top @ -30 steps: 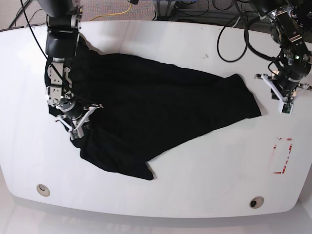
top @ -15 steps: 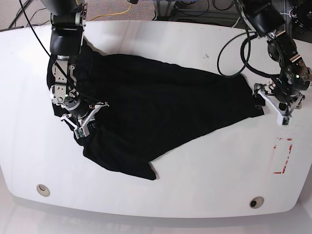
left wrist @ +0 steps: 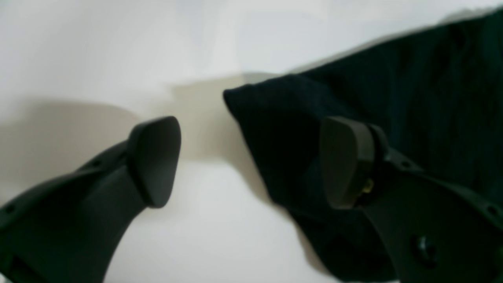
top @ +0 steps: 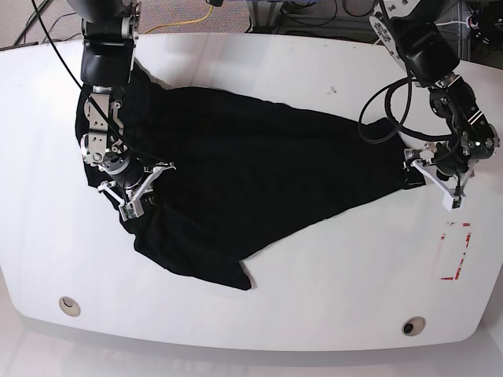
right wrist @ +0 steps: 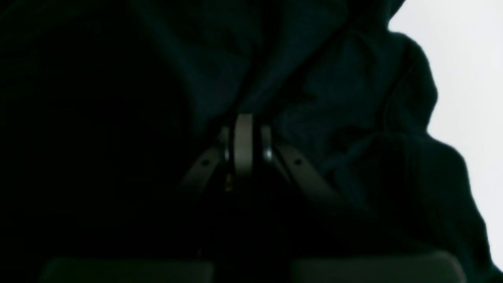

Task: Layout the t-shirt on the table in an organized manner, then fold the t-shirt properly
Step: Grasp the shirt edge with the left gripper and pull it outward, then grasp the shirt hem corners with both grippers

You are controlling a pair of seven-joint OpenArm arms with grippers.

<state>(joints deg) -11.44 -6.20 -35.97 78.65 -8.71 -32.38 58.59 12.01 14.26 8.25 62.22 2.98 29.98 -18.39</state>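
Sprawling across the table, the t-shirt lay rumpled. Only the wrist views showed the left gripper gaping around its corner and the right gripper pinching cloth, otherwise murky.

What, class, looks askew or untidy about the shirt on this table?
The t-shirt lies slanted and rumpled across the table, not squared up. Cloth is bunched around the shut right pincer, and one corner sits between the open left pincer's fingers.
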